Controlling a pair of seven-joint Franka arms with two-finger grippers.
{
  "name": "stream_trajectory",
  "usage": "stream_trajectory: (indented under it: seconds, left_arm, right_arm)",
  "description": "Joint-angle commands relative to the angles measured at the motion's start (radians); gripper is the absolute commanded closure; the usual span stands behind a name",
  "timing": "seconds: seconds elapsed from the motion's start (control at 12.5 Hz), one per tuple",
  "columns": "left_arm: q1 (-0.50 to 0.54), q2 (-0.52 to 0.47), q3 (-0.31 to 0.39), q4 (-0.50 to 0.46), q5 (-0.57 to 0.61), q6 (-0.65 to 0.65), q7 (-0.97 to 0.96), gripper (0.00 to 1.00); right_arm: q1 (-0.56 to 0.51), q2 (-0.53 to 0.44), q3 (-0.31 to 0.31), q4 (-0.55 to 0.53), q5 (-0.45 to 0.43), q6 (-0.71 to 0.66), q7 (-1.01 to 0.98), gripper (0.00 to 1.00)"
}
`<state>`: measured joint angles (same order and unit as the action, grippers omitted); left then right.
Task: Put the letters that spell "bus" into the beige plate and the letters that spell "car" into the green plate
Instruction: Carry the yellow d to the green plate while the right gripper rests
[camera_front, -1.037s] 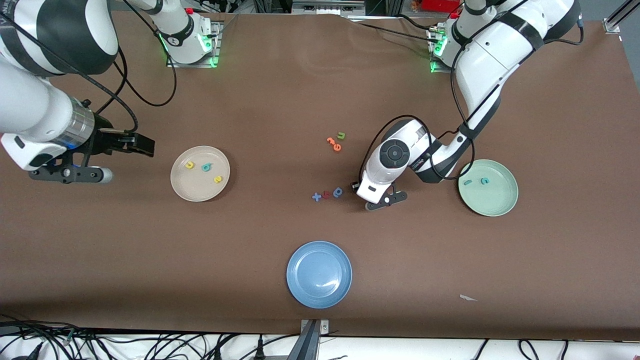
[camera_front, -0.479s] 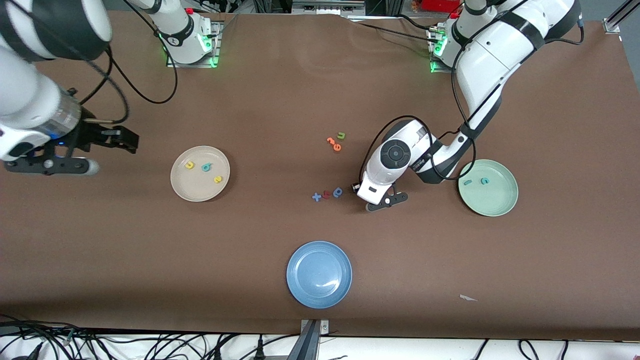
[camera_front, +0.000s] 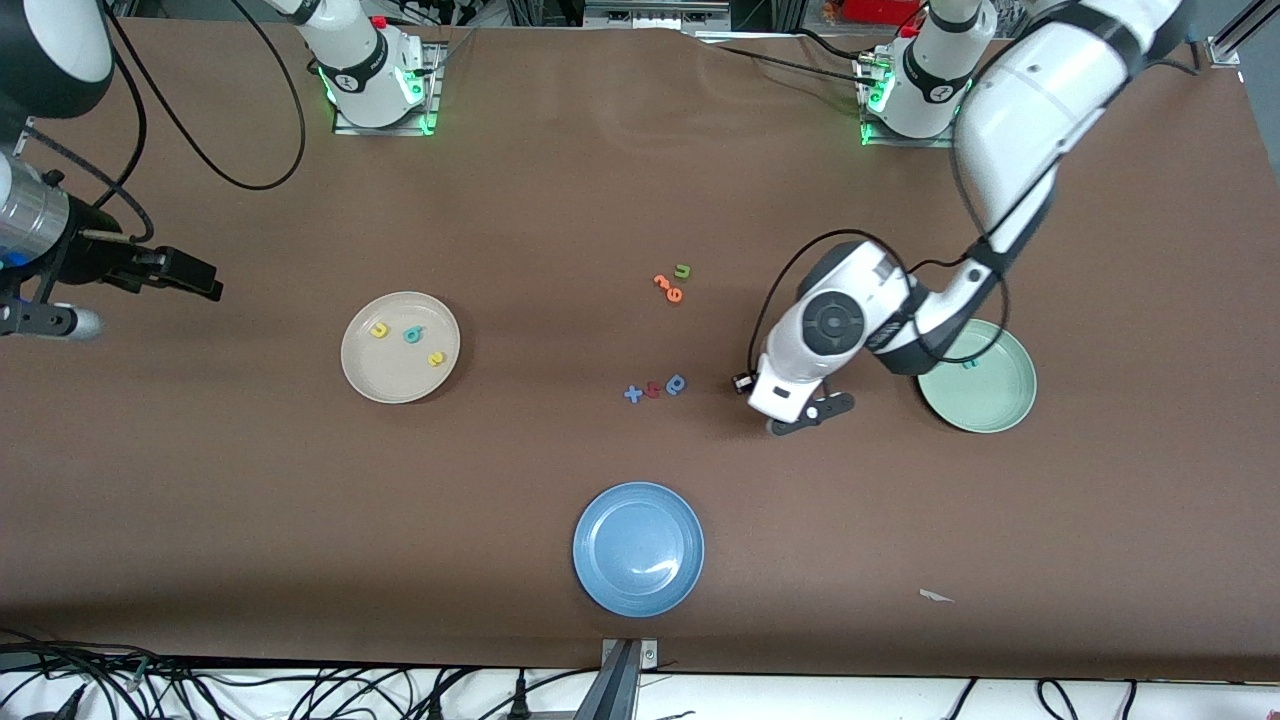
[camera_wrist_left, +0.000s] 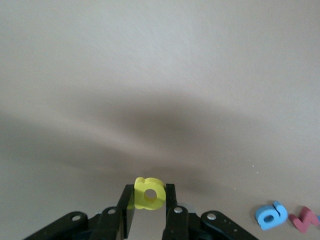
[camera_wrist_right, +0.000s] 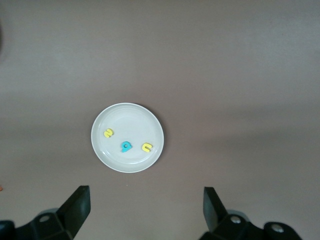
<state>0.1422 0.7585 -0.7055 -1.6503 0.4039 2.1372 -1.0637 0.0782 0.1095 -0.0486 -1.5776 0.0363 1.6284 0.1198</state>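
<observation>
The left gripper (camera_wrist_left: 149, 212) has its two black fingers (camera_wrist_left: 126, 210) clamped on a small yellow foam letter "a" (camera_wrist_left: 149, 193), which stands upright between the pads, clear of the brown tabletop (camera_front: 560, 180). In the front view this left gripper (camera_front: 745, 383) hangs over bare tabletop between a short row of loose letters and the round, shallow pale sage-green plate (camera_front: 990, 405), which lies toward the left arm's end of the tabletop. One teal foam letter (camera_front: 968, 364) shows in that plate; the arm's wrist covers part of the plate, so the rest of its contents cannot be made out.

The loose row holds a blue foam "a"-like letter (camera_front: 676, 383), a dark red piece (camera_front: 653, 389) and a blue foam "x" (camera_front: 633, 394). Farther from the front camera lie two orange pieces (camera_front: 668, 288) beside a green foam "u" (camera_front: 683, 270).

The right gripper (camera_wrist_right: 145, 207), its fingers spread wide apart and holding nothing, waits up in the air at the right arm's end of the tabletop (camera_front: 180, 275). Near it lies the round cream-beige plate (camera_front: 372, 375), carrying a yellow "u" (camera_front: 379, 330), a teal "b" (camera_front: 412, 335) and a yellow "s" (camera_front: 436, 358).

A round blue plate (camera_front: 600, 580) lies nearest the front camera.
</observation>
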Motion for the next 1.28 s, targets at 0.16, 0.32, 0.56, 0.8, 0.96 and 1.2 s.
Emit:
stream_trajectory:
  seconds: [0.16, 0.32, 0.56, 0.8, 0.96, 1.2]
  left_arm:
    - [0.399, -0.056, -0.229, -0.023, -0.033, -0.253, 0.197, 0.76]
    - [0.480, -0.074, -0.227, -0.026, -0.022, -0.336, 0.290, 0.76]
    - [0.632, -0.077, -0.224, -0.039, -0.017, -0.341, 0.416, 0.75]
    - [0.685, -0.071, -0.192, -0.077, 0.048, -0.342, 0.507, 0.75]
    - [0.709, -0.047, -0.169, -0.103, 0.150, -0.335, 0.521, 0.75]
    - [0.726, -0.015, -0.146, -0.129, 0.173, -0.277, 0.525, 0.74]
  right_arm:
    - [-0.051, -0.131, 0.052, -0.136, -0.007, 0.039, 0.000, 0.00]
    - [-0.049, -0.120, 0.049, -0.118, -0.007, 0.015, 0.000, 0.00]
    - [-0.049, -0.123, 0.049, -0.122, -0.007, 0.004, 0.003, 0.00]
    - [-0.049, -0.128, 0.047, -0.125, -0.007, 0.002, 0.006, 0.00]
    - [-0.049, -0.126, 0.033, -0.125, -0.007, 0.004, 0.003, 0.00]
    - [-0.048, -0.126, 0.035, -0.124, -0.007, 0.004, 0.003, 0.00]
